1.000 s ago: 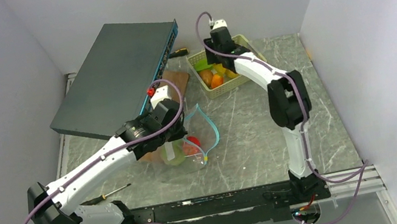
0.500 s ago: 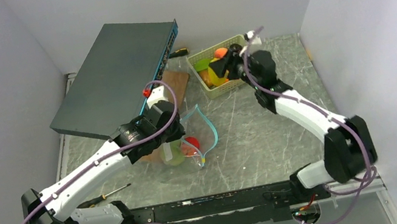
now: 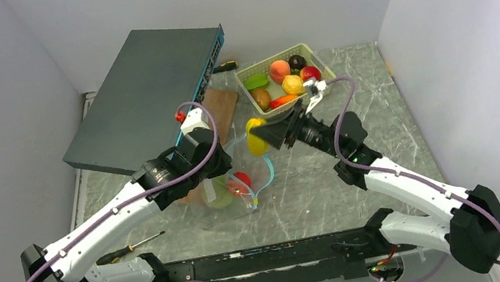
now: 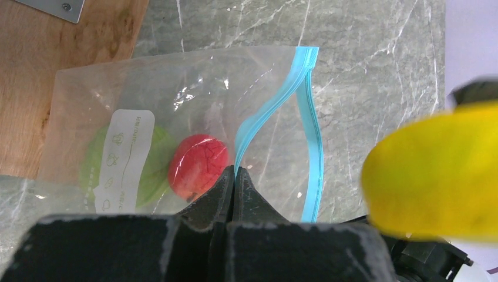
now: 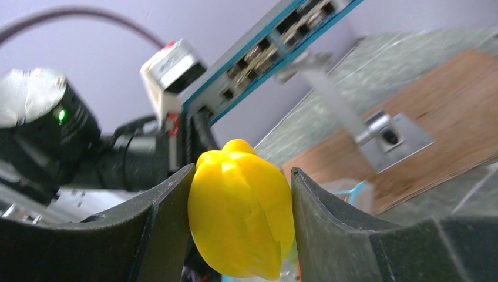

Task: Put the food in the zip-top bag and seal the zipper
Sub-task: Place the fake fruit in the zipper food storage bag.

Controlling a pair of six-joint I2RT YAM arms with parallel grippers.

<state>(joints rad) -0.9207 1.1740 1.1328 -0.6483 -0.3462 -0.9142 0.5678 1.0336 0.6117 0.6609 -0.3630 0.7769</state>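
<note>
The clear zip-top bag [image 4: 176, 94] lies on the table with its mouth spread. My left gripper [image 4: 235, 173] is shut on one lip of the teal zipper [image 4: 309, 135] and holds it up. Inside the bag lie a red food [image 4: 197, 166] and a light green one [image 4: 94, 167]. My right gripper [image 5: 242, 171] is shut on a yellow pepper [image 5: 241, 217]. In the top view the pepper [image 3: 256, 137] hangs just above and right of the bag's mouth [image 3: 264, 162], close to the left gripper [image 3: 223, 163]. It also fills the right edge of the left wrist view [image 4: 434, 170].
A pale green lattice basket [image 3: 247, 93] at the back holds several more toy foods. A dark network switch [image 3: 146, 97] leans at the back left, over a wooden board [image 3: 221, 103]. A screwdriver [image 3: 130, 246] lies near the left arm's base.
My right arm has swung from the basket toward the bag, carrying the yellow pepper out of it. The left gripper has kept its hold on the bag's lip.
</note>
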